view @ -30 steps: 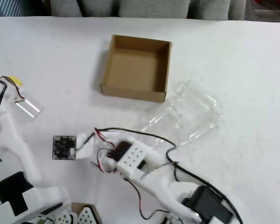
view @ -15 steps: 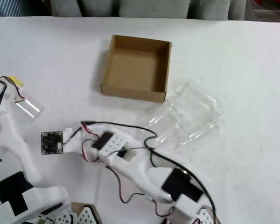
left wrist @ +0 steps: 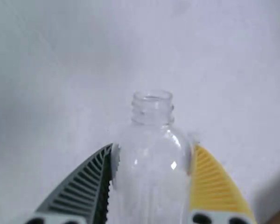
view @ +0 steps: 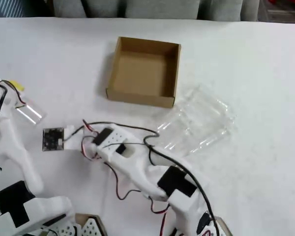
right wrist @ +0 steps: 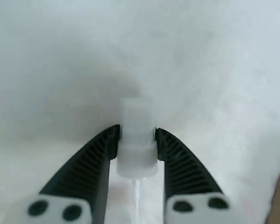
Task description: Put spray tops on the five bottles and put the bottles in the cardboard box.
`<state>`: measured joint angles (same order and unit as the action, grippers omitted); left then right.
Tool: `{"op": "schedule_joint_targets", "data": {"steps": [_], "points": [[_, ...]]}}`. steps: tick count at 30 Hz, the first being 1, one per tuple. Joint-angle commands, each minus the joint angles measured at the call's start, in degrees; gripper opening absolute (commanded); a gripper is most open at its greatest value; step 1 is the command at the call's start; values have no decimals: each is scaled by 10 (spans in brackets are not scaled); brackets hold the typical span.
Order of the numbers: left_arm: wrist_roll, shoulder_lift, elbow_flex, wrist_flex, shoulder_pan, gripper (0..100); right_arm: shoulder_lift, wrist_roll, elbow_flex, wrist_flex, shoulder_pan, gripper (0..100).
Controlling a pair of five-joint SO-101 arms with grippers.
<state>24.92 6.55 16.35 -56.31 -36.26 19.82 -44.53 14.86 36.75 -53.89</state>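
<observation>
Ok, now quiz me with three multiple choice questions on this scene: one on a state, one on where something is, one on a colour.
1. How is the cardboard box?
A. Open and empty. B. Taped shut. C. Full to the top.
2. Where is the spray top?
A. Inside the box. B. Between the right gripper's fingers. C. On the floor.
3. What colours are the left gripper's fingers?
A. Both white. B. Both red. C. One yellow, one dark grey.

Answers:
1. A, its bare floor shows in the high view.
2. B, the black fingers clamp it on both sides.
3. C, one of each colour presses against the bottle.
</observation>
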Motion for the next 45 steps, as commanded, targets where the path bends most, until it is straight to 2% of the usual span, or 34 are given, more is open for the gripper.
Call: {"op": "schedule_joint_targets", "data": {"steps": [1, 4, 10, 19, 23, 29, 33, 38, 45], "points": [[7, 5, -34, -6, 0, 57, -10, -4, -30, 28, 35, 16], [5, 7, -34, -11, 23, 55, -40, 26, -30, 48, 55, 16], [4, 23, -42, -33, 84, 57, -155, 183, -28, 93, 118, 16], [3, 211, 11, -66, 199, 55, -382, 396, -27, 207, 248, 16], [-4, 326, 71, -50, 262, 57, -487, 436, -26, 247, 301, 17], [-125, 499, 200, 22, 351, 57, -622, 433, -26, 254, 314, 18], [-169, 597, 277, 50, 401, 57, -671, 433, -19, 202, 299, 18], [-172, 671, 366, 98, 430, 57, -713, 436, -18, 96, 247, 18], [-173, 733, 480, 180, 427, 57, -711, 434, -20, -176, 107, 17]]}}
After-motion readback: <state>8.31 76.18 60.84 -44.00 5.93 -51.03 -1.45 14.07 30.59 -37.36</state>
